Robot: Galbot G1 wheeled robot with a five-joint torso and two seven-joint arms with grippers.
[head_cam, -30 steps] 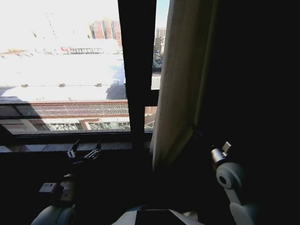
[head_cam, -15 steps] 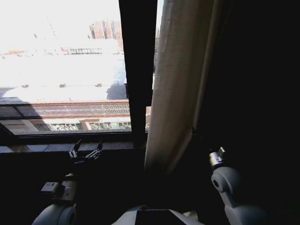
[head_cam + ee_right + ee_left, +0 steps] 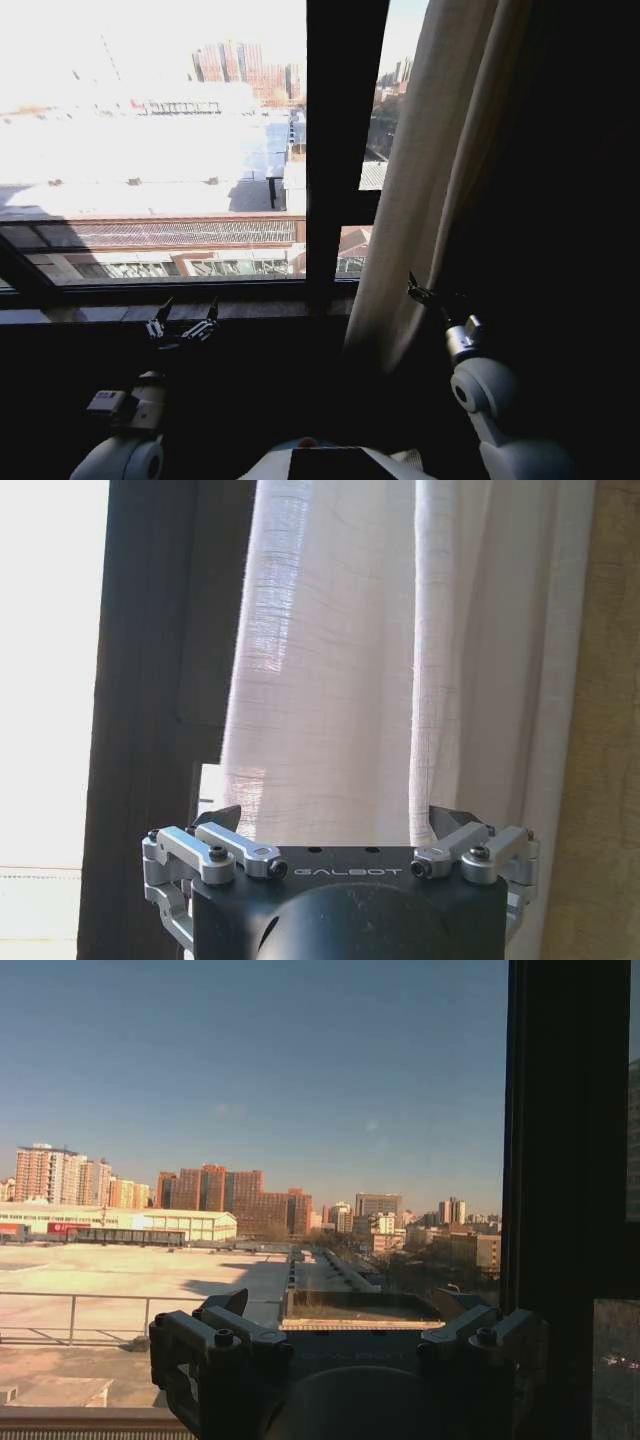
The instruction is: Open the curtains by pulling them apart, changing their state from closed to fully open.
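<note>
While curtains (image 3: 420, 190) hang bunched (pleated), right gripper (image 3: 425, 296) touches; fingers spread.

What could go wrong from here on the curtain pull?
1. The right claw is open, and the curtain sits in front of it unclamped. A sideways sweep may slip off the loose pleats.
2. The fabric is sheer and loosely woven, so a fingertip could snag it.
3. The left claw hangs open just above the window sill. A base or torso shift might knock it there.
</note>
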